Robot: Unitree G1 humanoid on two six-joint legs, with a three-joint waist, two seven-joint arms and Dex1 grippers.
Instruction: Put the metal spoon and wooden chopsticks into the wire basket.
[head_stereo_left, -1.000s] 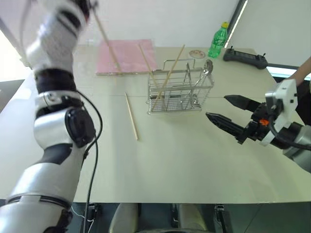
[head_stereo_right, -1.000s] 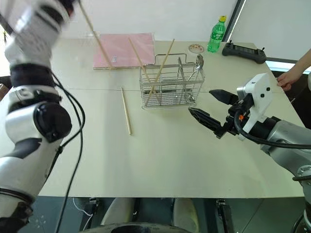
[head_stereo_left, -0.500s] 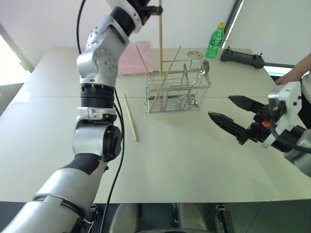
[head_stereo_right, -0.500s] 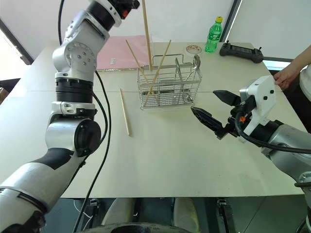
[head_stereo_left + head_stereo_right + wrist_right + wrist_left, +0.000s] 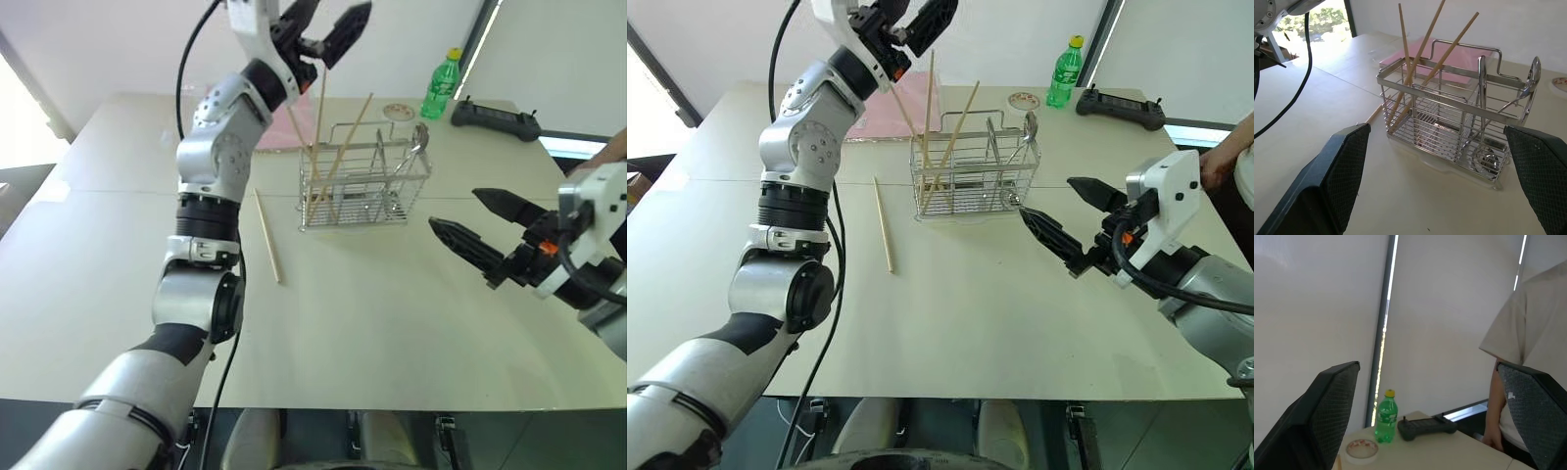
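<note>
Left gripper (image 5: 328,27) hung high above the wire basket (image 5: 364,182), fingers spread wide, nothing between them. Right gripper (image 5: 477,230) waited level over the table (image 5: 392,313), just right of the basket, fingers also spread and empty.

Three wooden chopsticks (image 5: 1422,54) stood in the basket's left compartment, leaning at different angles, tips poking well above the rim. The metal spoon (image 5: 1525,90) sat in the right compartment, handle leaning on the wire, with what looked like another round bowl low by the floor grid. One loose chopstick (image 5: 265,235) lay flat on the table, left of the basket and apart from it, roughly in line with the left arm.

Judged the step in hand to be fetching that last stick. To do it well: bring the left gripper down over the stick's middle, fingers straddling it across its length, and pinch close to the tabletop, since a thin round stick on a smooth surface will likely roll or skid. Lift it, tip it upright, and lower it tip first clear of the leaning sticks.

Basket: bright wire grid, open sides, loop handle. Sticks: pale, matte, straight. Spoon: polished, reflective. Table: smooth, off-white.
</note>
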